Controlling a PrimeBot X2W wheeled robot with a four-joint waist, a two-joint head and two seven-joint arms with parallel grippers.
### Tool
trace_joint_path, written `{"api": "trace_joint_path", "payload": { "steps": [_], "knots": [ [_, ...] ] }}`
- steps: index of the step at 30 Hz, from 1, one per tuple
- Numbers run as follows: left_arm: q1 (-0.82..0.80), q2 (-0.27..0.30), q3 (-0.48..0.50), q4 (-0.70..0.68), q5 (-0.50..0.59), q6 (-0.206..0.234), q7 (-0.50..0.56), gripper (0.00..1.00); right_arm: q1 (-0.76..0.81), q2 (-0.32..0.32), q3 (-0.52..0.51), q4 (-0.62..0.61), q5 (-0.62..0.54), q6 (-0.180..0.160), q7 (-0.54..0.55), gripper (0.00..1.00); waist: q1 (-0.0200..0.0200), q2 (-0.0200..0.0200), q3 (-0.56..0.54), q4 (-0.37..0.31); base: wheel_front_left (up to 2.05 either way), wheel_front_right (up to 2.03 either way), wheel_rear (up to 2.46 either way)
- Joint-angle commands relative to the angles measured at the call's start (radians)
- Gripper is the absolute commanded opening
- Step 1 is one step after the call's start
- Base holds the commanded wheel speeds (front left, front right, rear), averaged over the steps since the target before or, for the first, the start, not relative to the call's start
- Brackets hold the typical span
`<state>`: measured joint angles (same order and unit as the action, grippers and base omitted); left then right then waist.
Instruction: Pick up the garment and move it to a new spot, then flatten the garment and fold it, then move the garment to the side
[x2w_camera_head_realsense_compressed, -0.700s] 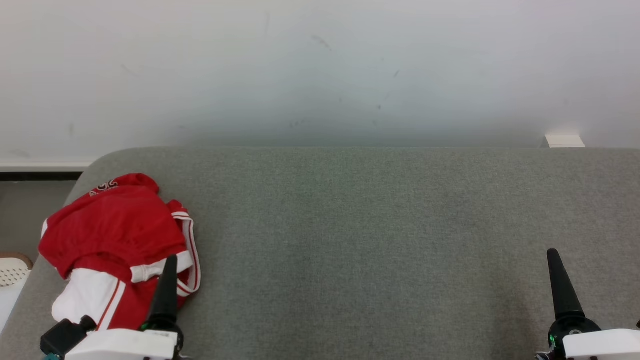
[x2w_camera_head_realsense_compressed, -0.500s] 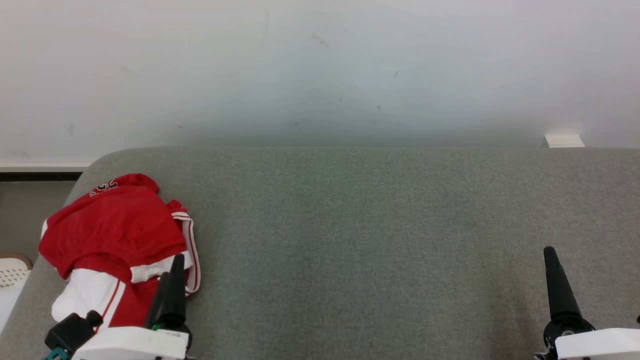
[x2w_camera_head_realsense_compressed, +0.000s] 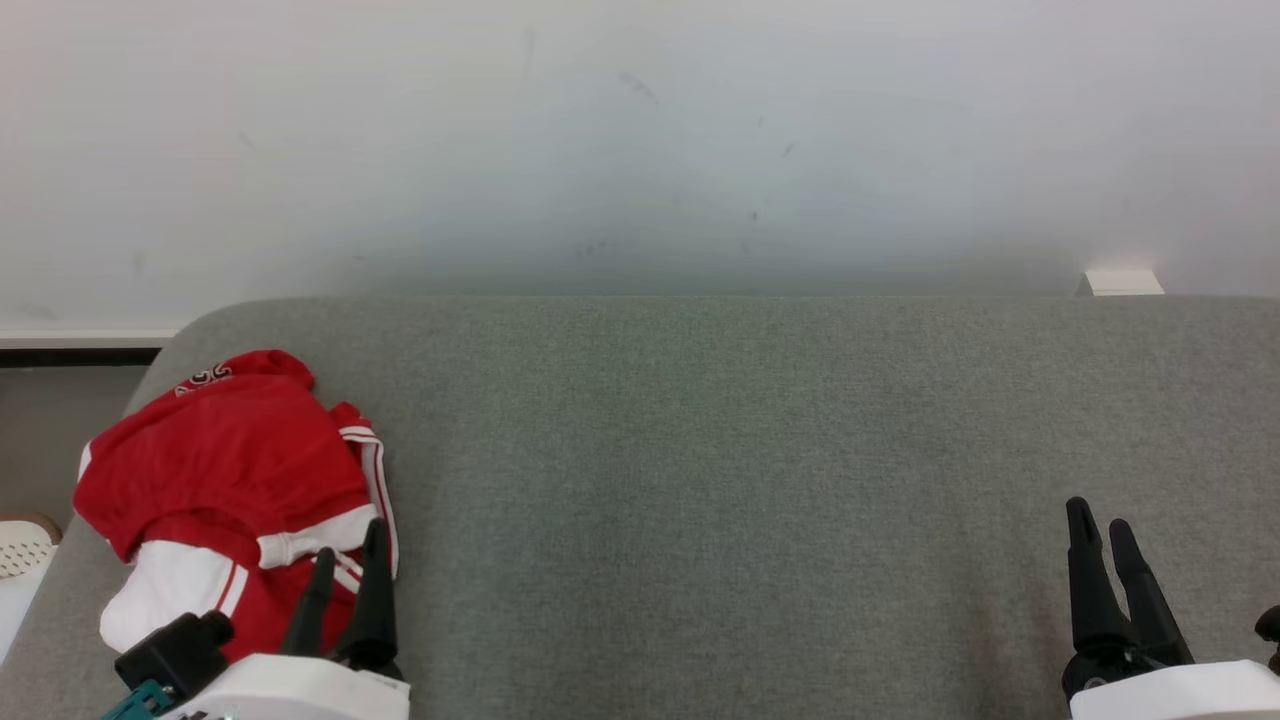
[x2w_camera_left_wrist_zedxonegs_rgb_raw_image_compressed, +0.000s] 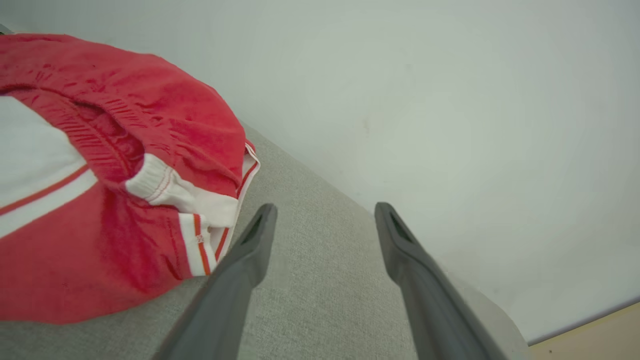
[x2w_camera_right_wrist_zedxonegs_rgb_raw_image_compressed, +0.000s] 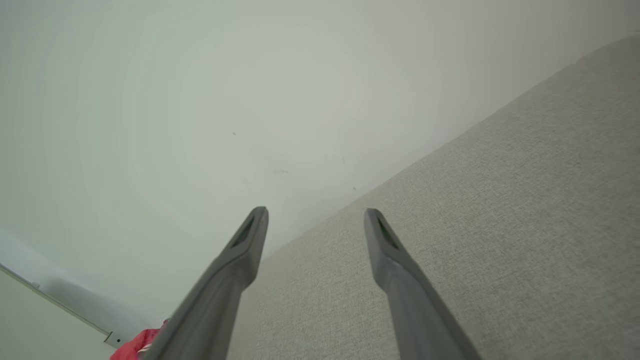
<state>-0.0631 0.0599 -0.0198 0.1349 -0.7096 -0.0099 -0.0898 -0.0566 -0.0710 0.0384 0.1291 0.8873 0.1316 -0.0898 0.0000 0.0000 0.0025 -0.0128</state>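
**A:** At the lower left of the head frame, the red and white garment (x2w_camera_head_realsense_compressed: 225, 470) lies bunched near the rounded corner of the grey table (x2w_camera_head_realsense_compressed: 720, 480). How should the pick go?

**B:** The left gripper (x2w_camera_head_realsense_compressed: 349, 540) has its fingers (x2w_camera_head_realsense_compressed: 376, 590) apart with nothing between them. I'd steer it toward frame left onto the raised white cuff fold, pinch several layers, then lift clear before carrying.

**A:** How close is it?

**B:** Not close yet, still well above the table. In the left wrist view the garment sits left of the fingers, with the near finger still short of its striped edge. They don't touch. The right gripper (x2w_camera_head_realsense_compressed: 1097, 515), at lower right and also spread, is well apart from it.
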Motion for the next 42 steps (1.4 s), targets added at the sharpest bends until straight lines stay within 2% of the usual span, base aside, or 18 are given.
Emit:
{"api": "trace_joint_path", "payload": {
  "steps": [1,12,25,33,42],
  "knots": [
    [-0.007,0.015,-0.005,-0.010,0.036,0.005,-0.010,1.00,-0.003,-0.005,0.003,-0.014,-0.036,-0.001,-0.010,1.00,0.0000,0.0000,0.000,0.000,0.00,0.00,0.00],
    [-0.007,0.037,-0.050,-0.014,0.168,0.057,-0.042,1.00,-0.004,0.010,-0.005,0.027,-0.217,-0.001,-0.042,1.00,0.0000,0.0000,-0.001,-0.004,0.00,0.00,0.00],
    [-0.010,0.055,-0.090,-0.007,0.296,0.089,-0.076,1.00,-0.008,0.019,-0.005,0.028,-0.335,-0.001,-0.076,1.00,0.0000,0.0000,-0.002,-0.008,0.00,0.00,0.00],
    [-0.008,0.054,-0.102,-0.022,0.363,0.105,-0.096,1.00,-0.002,0.020,0.005,0.034,-0.395,-0.001,-0.096,1.00,0.0000,0.0000,-0.004,-0.007,0.00,0.00,0.00],
    [-0.004,0.042,-0.093,-0.018,0.418,0.092,-0.116,1.00,-0.002,0.020,0.007,0.040,-0.461,-0.001,-0.117,1.00,0.0000,0.0000,-0.006,-0.009,0.00,0.00,0.00]
  ]
}}
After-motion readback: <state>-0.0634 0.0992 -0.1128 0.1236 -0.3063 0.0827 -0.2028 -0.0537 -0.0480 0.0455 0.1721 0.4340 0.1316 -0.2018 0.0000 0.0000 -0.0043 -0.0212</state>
